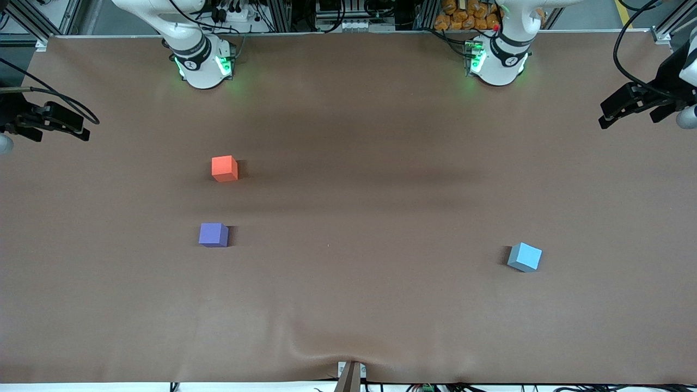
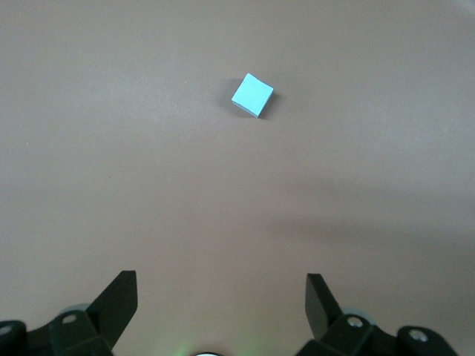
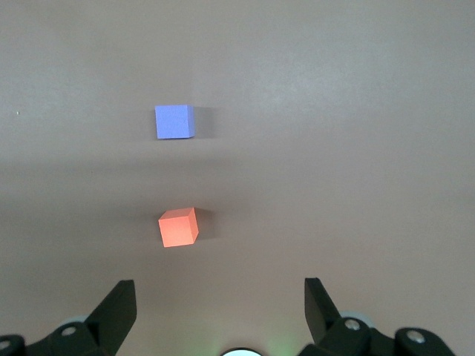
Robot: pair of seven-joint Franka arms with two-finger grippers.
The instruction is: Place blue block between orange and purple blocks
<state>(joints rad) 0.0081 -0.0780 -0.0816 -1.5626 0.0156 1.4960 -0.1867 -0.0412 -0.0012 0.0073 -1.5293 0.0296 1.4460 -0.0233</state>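
The blue block (image 1: 525,257) lies alone toward the left arm's end of the table, turned at an angle. The orange block (image 1: 224,168) and the purple block (image 1: 213,234) lie toward the right arm's end, with the purple one nearer the front camera and a bare gap between them. My left gripper (image 2: 221,285) hangs open high above the cloth, short of the blue block (image 2: 252,95), holding nothing. My right gripper (image 3: 220,289) is also open and empty, high above the table, with the orange block (image 3: 178,227) just ahead of it and the purple block (image 3: 174,122) farther on.
A brown cloth (image 1: 348,283) covers the whole table and wrinkles at its front edge near a small bracket (image 1: 350,375). The two arm bases (image 1: 204,65) (image 1: 498,62) stand along the edge farthest from the front camera.
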